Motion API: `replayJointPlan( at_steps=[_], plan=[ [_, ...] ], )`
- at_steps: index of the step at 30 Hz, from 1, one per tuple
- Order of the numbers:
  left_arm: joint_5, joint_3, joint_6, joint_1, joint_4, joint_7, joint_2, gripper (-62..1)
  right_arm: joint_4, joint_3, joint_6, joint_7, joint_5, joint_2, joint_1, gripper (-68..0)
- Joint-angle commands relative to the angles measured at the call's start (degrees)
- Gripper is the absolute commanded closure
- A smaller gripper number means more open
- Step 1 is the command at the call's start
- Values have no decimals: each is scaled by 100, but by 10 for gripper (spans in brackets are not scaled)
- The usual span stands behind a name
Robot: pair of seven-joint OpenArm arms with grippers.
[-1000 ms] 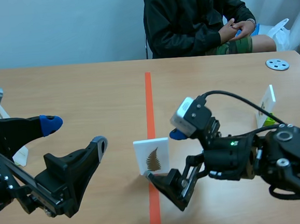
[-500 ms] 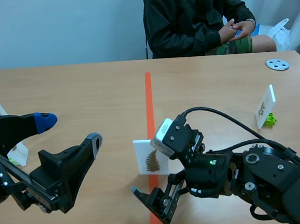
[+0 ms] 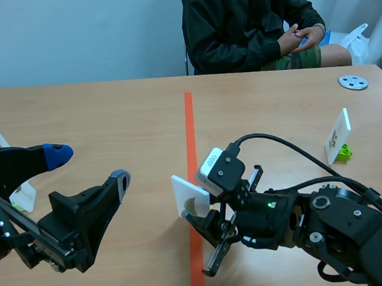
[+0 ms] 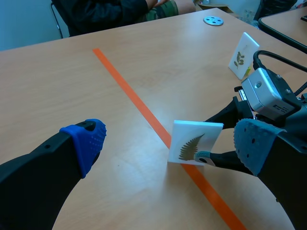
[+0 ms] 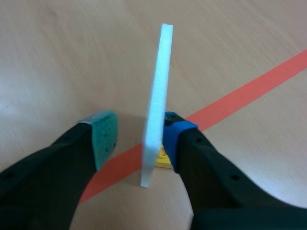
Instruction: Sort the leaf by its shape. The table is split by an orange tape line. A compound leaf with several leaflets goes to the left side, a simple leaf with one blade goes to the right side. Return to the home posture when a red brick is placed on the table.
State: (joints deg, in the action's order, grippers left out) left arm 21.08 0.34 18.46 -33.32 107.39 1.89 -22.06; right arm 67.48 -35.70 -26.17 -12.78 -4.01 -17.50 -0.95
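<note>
A small white card (image 3: 188, 192) showing a brown fern-like leaf with several leaflets (image 4: 191, 145) stands on the orange tape line (image 3: 189, 130), on a yellow base (image 5: 163, 159). My right gripper (image 3: 200, 212) straddles it. In the right wrist view the card (image 5: 158, 91) is edge-on between the fingers. The blue pad (image 5: 175, 128) touches one face, while the green pad (image 5: 103, 132) is a gap away from the other. My left gripper (image 3: 90, 168) hangs open over the table's left side, holding nothing, with the card ahead of it.
Another white leaf card (image 3: 337, 130) on a green base (image 3: 343, 151) stands on the right side, with a grey disc (image 3: 353, 82) beyond it. A white card (image 3: 23, 196) sits at the left edge. A person (image 3: 248, 26) sits across the table, hands clasped.
My right arm moved left to the card, and its fingers narrowed from wide open to close around it. The card turned and tilted. The left arm shifted slightly left.
</note>
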Motion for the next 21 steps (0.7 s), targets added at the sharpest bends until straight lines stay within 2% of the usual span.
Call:
replayJointPlan(
  at_steps=[1, 10, 16, 21],
  plan=[
    [37, -48, 9, 17, 35, -96, 13, -572, 133, 37, -15, -39, -20, -26, -109, -141],
    [37, -48, 9, 17, 35, -98, 13, -572, 136, 52, 4, -31, -20, -26, -109, -13],
    [37, -48, 9, 17, 35, -98, 13, -572, 297, 358, -33, -31, -28, -31, -94, -13],
    [37, -48, 9, 17, 35, -98, 13, -572, 649, 804, -306, 9, -313, -90, 26, -13]
  ],
)
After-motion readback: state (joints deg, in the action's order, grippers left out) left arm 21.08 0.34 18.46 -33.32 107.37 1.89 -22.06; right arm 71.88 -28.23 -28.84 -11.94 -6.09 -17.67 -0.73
